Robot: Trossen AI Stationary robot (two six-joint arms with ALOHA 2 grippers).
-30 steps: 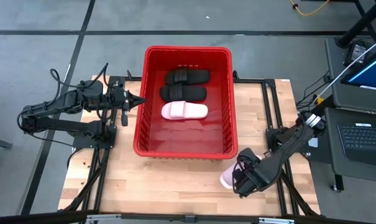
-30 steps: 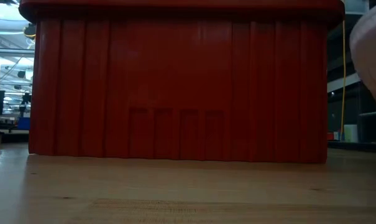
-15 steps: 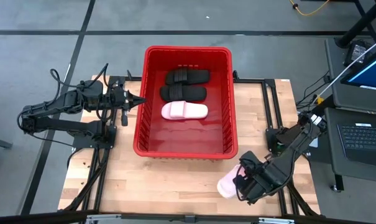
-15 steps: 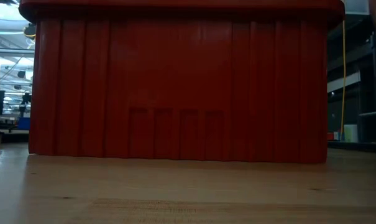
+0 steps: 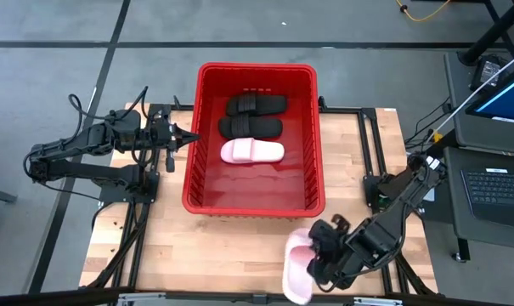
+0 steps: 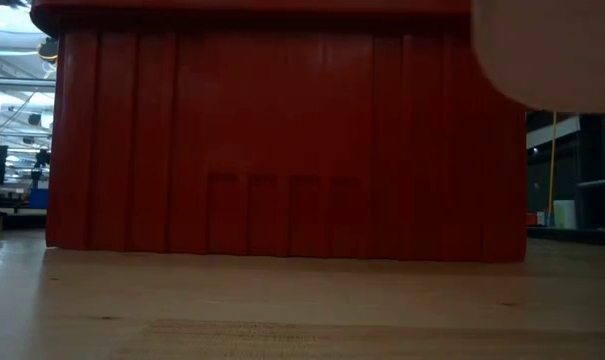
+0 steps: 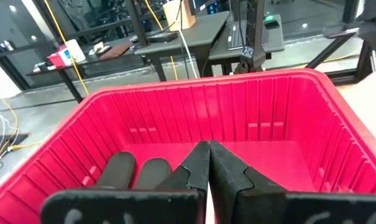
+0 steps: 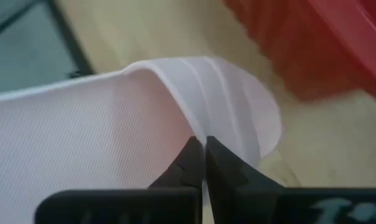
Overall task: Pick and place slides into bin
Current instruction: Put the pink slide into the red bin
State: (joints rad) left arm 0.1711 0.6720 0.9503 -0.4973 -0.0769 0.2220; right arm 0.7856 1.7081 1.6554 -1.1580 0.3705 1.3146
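Note:
The red bin stands at the table's middle and fills the low view. Two black slides and one pink slide lie flat on its floor. My right gripper is near the table's near right corner, shut on the second pink slide, which also shows at the top right of the low view. My left gripper hovers shut and empty at the bin's left rim; its wrist view looks into the bin. My right gripper pinches the pink slide's wide strap at its edge between its two fingers. The fingers come from the table's right side, slanting down. The slide is lifted clear of the table, tilted, its length running toward the near edge.
The bin's near wall rises high over the wooden table top. Black frame rails run along the table's right side. A desk with a laptop stands beyond the right edge.
My right gripper has gone toward the table's near edge and somewhat left, and upward, carrying the pink slide. The slide has come up clear of the table and turned about, now showing most of its length.

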